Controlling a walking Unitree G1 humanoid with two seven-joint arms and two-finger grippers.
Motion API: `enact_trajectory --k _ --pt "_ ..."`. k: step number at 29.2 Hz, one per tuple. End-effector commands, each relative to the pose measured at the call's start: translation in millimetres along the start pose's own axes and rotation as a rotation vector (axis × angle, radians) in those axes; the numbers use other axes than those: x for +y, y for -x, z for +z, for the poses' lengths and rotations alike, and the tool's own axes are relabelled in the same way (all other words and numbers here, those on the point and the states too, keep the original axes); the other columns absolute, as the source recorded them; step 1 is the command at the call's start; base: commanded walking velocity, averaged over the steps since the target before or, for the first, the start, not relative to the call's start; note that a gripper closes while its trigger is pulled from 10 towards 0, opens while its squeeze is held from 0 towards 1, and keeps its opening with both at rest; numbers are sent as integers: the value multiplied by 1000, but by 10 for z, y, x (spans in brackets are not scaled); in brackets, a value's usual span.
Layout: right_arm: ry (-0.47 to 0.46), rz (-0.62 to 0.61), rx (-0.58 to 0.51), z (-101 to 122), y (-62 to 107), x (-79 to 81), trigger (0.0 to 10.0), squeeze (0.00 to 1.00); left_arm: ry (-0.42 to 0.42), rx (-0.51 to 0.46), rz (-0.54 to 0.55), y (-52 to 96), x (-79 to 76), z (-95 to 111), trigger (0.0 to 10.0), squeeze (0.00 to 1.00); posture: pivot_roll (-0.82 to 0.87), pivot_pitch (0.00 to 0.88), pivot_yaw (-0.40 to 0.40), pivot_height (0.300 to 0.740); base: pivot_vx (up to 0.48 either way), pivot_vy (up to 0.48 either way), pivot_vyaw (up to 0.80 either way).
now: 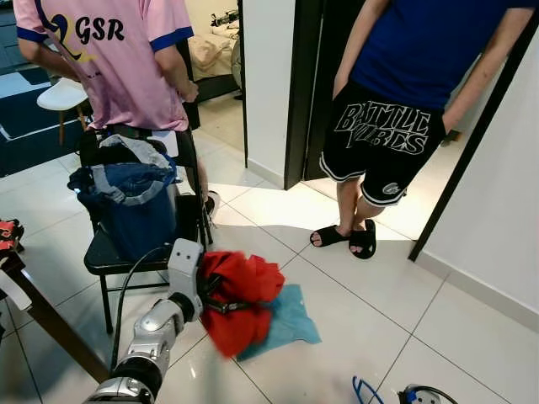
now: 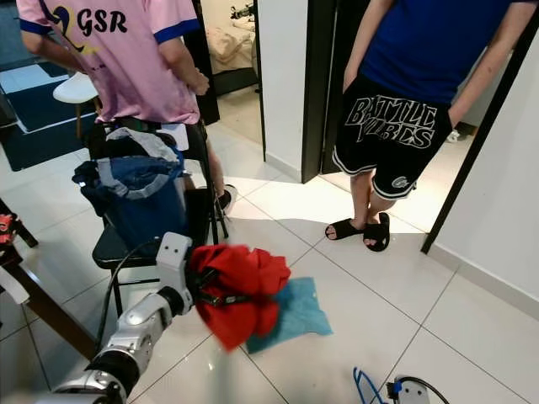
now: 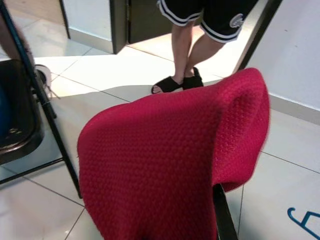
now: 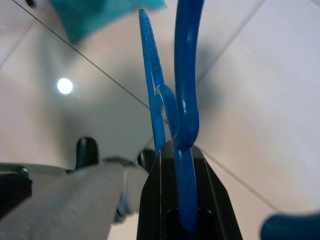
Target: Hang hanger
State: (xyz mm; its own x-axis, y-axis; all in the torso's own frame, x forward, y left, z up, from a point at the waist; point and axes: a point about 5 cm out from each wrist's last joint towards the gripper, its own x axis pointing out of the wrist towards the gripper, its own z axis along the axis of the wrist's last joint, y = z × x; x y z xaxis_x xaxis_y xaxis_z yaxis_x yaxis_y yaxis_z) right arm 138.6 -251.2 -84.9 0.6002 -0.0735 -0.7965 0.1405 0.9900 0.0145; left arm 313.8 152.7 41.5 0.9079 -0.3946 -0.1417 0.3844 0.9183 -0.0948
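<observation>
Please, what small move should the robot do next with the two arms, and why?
Probably bring the right end effector up toward the red garment. The left end effector holds the garment bunched above the floor, while the right one grips a blue hanger low near the tiles. The two are apart, so the hanger cannot enter the garment yet.

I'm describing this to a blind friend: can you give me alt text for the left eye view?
A robot's left gripper holds up a bunched red garment above a teal cloth on a white tiled floor. Beside it, a black chair carries a blue bag, and two people stand behind.
</observation>
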Motion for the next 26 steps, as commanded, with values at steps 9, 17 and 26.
enact_trajectory --k 9,17,26 --pt "182 141 -442 1707 -92 156 10000 0 -28 -99 74 45 185 199 10000 0 6 0 -20 740 0 0 0" --pt "213 186 -563 2021 -12 210 10000 0 -69 -191 83 0 230 433 10000 0 11 0 -24 740 0 0 0" --pt "268 212 -567 2089 1 250 10000 0 -86 -216 63 -33 160 494 10000 0 14 0 -24 740 0 0 0"
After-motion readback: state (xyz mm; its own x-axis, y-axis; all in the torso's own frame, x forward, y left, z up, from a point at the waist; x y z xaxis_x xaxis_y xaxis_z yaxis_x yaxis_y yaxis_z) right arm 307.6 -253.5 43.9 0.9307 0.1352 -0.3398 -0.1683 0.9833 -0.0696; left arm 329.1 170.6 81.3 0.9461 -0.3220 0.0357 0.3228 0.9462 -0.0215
